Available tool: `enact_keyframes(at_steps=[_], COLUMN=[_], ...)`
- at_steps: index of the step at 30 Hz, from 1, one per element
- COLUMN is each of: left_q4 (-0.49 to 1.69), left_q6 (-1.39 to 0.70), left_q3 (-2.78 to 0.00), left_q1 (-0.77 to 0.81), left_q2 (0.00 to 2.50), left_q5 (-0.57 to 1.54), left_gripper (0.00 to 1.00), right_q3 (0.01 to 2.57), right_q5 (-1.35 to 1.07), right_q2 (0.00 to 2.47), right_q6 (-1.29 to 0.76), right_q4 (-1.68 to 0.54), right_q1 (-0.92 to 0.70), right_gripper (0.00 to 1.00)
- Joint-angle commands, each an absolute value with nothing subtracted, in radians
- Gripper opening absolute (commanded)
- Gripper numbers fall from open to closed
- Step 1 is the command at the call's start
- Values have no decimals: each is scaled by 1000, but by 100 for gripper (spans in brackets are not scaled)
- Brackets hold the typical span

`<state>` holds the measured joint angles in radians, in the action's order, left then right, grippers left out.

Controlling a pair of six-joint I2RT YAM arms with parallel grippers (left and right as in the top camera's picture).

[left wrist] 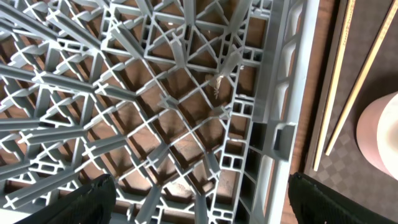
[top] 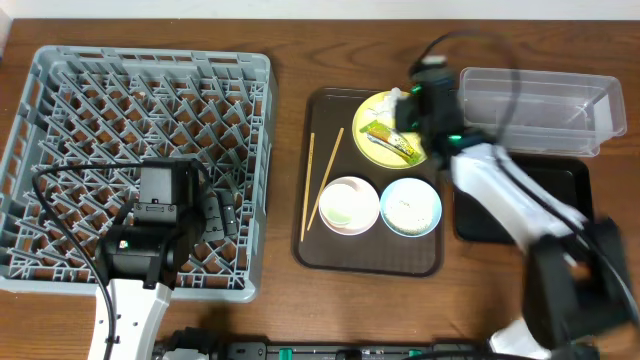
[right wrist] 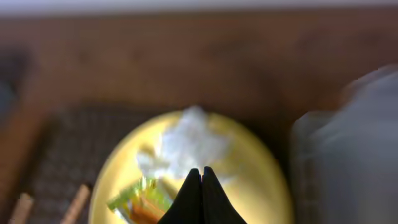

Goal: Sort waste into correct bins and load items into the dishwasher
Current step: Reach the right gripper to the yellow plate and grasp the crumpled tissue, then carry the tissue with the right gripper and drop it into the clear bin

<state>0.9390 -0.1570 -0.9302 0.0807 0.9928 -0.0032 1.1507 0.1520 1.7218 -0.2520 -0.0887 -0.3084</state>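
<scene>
My right gripper (right wrist: pixel 201 171) is shut, tips together with nothing visible between them. It hangs over the yellow plate (right wrist: pixel 255 180), right in front of the crumpled white tissue (right wrist: pixel 186 146) and beside the green-and-yellow wrapper (right wrist: pixel 140 199). In the overhead view it (top: pixel 415 105) covers the plate's (top: pixel 372 150) far right part, and the wrapper (top: pixel 392 141) shows. My left gripper (left wrist: pixel 199 199) is open and empty over the grey dish rack's (left wrist: pixel 186 93) right edge (top: pixel 60 110). The pink bowl (top: pixel 348 205), blue bowl (top: pixel 411 207) and chopsticks (top: pixel 322 180) lie on the brown tray. The white cup is out of view.
The dark brown serving tray (top: pixel 330 250) sits mid-table. The clear tub (top: pixel 540 105) stands at the back right, with the black tray (top: pixel 565 180) in front of it, partly under my right arm. The left wrist view shows the chopsticks (left wrist: pixel 345 81) and pink bowl (left wrist: pixel 382 134).
</scene>
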Motion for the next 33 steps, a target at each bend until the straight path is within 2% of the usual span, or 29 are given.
enact_keyframes(at_steps=[1, 6, 8, 11, 14, 15, 18, 20, 27, 33], left_q4=[942, 942, 942, 942, 942, 942, 942, 942, 941, 942], left_q6=[-151, -151, -151, -151, -151, -151, -151, -151, -151, -151], left_q3=[-949, -949, -949, -949, -949, -949, -949, -949, -949, -949], left_q1=[82, 82, 82, 82, 82, 82, 82, 82, 82, 82], left_q2=[992, 992, 992, 992, 992, 992, 992, 992, 992, 992], left_q5=[-9, -8, -9, -9, -9, -9, -9, -9, -9, -9], left_gripper=[91, 90, 91, 91, 91, 91, 91, 91, 90, 91], right_q3=[1164, 1164, 1164, 1164, 1166, 1172, 1255, 1341, 1716, 1847], right_q5=[179, 40, -52, -138, -139, -137, -118, -105, -106, -235], right_q2=[1609, 1552, 1557, 1565, 1560, 1555, 1553, 1567, 1737, 1916], right_q6=[-254, -253, -238, -183, -132, -115, -95, -94, -45, -43], right_q4=[-118, -133, -140, -163, -160, -160, -244, -340, -650, -645], right_q1=[-223, -130, -124, -143, -181, -197, -233, -246, -256, -258], right_gripper=[1, 1, 8, 43, 52, 61, 78, 99, 99, 100])
